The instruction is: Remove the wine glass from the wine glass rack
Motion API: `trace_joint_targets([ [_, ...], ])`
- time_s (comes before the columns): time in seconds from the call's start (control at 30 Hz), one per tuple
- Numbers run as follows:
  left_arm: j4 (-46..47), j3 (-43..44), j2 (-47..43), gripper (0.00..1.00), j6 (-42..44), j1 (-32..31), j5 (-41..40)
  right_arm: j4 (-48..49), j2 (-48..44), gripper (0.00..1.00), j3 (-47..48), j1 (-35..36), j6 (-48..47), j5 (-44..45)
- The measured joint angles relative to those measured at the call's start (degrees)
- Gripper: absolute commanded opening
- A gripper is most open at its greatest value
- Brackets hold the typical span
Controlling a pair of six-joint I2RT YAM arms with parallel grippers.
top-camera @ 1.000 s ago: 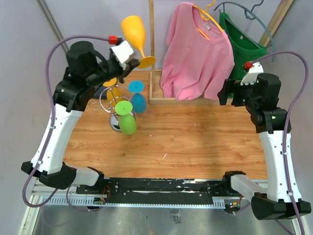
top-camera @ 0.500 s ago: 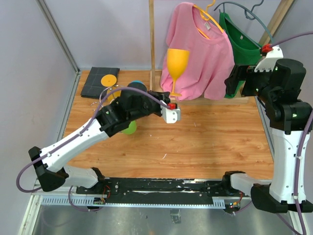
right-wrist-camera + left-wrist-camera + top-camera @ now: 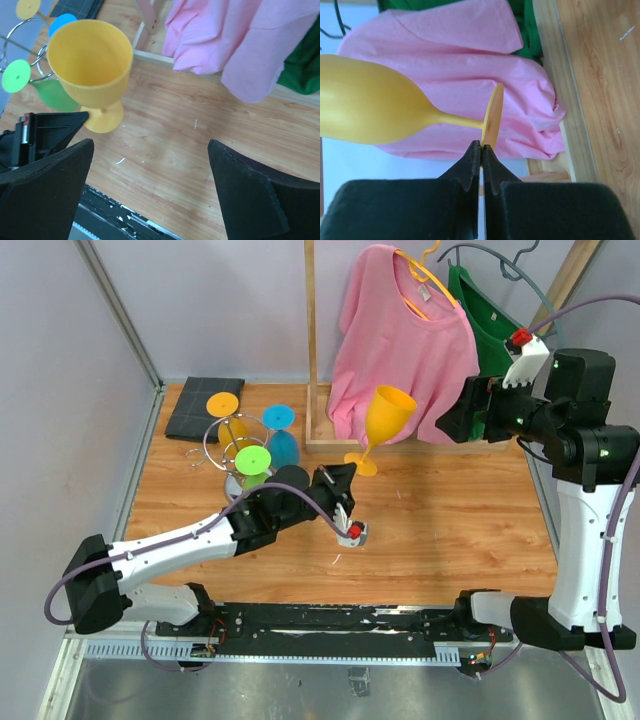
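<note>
My left gripper [image 3: 347, 476] is shut on the foot rim of a yellow wine glass [image 3: 385, 420] and holds it tilted in the air over the table's middle. In the left wrist view the glass [image 3: 375, 107] lies sideways, its foot edge pinched between my fingertips [image 3: 472, 152]. It also shows in the right wrist view [image 3: 92, 65]. The chrome wine glass rack [image 3: 228, 445] stands at the back left with green [image 3: 255, 468], blue [image 3: 281, 435] and orange [image 3: 224, 410] glasses hanging on it. My right gripper [image 3: 150, 150] is open and empty, high at the right.
A wooden clothes rack [image 3: 312, 350] at the back holds a pink shirt [image 3: 400, 350] and a green shirt [image 3: 495, 325]. A dark folded cloth [image 3: 203, 405] lies in the back left corner. Grey walls close the left side.
My left arm has swung the yellow glass from above the rack out to the table's middle and lowered it, tilting it. My right arm rose, then leaned left toward the glass.
</note>
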Motion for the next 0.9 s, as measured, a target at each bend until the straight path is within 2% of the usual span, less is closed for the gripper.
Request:
trace_joint_targets([
  [0.37,4.3,-4.9,-3.3,0.00,7.9,-3.1,8.3,-3.0,-4.4,0.96,-4.6,0.3,-3.2,-9.4],
  [0.9,0.6,-7.6,-3.4,0.00,12.8,-6.1,13.6,-6.5,-10.7,0.97,-5.8,1.3,-5.8,-10.2],
])
